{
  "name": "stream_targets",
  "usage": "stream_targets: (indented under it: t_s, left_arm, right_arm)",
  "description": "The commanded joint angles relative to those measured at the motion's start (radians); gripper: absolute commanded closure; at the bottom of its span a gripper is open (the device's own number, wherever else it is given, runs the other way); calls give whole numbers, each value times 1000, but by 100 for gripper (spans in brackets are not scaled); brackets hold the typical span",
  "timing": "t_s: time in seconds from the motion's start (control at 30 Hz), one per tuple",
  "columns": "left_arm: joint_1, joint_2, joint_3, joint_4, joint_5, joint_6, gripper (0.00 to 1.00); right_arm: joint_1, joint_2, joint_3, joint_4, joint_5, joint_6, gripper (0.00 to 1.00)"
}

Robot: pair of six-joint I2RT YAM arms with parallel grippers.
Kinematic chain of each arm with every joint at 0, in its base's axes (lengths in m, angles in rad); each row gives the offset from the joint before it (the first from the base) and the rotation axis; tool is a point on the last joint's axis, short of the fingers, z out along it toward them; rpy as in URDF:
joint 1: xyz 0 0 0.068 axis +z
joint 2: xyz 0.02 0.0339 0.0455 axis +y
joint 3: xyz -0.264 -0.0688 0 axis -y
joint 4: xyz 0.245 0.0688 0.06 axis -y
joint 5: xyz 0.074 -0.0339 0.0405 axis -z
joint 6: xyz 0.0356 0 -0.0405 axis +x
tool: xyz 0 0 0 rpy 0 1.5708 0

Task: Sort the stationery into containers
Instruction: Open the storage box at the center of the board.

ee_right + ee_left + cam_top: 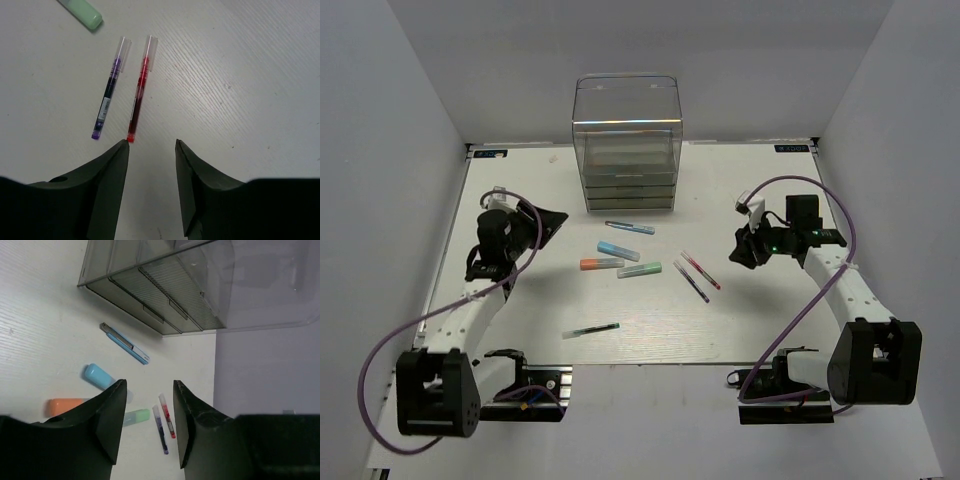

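The stationery lies loose on the white table in front of the smoky-grey drawer unit [626, 140] [165, 295]. A blue utility knife [630, 228] [125, 343] is nearest the drawers. Below it lie a light blue marker [618, 250] [97, 376], an orange marker [601, 264] [67, 405] and a mint-green marker [640, 270] [82, 12]. A red pen [701, 270] [140, 95] and a purple pen [691, 282] [109, 95] lie side by side. A dark green pen [591, 330] lies nearer the front. My left gripper [548, 222] [149, 384] hovers left of the markers, open and empty. My right gripper [740, 250] [150, 142] is open just beyond the red pen's end, holding nothing.
White walls close in the table on the left, right and back. The drawers of the unit are all pushed in. Purple cables loop from each arm base near the table's front edge [640, 362].
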Motion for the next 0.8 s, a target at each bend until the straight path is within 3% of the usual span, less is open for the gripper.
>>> stream_targets:
  t_s: [0.0,0.1,0.23,0.5,0.77]
  left_arm:
    - [-34,102,59,178,23,-71,46]
    - [-89,234,142,198,12,-71,34]
    - [-175,362,222,236,-69,-91,34]
    - [-313,494,294,284,-278,-144,45]
    - [-402,598,303,473,-479,-167,49]
  right_arm:
    - [8,-12,-9,64,-30,44,51]
    - [13,-20,-31,120,-21,81,50]
    - [21,-25,-45,153,-12,115,52]
    - [36,-45,-80,214,-1,159,60]
    - [38,-54,-89,239,4,162,62]
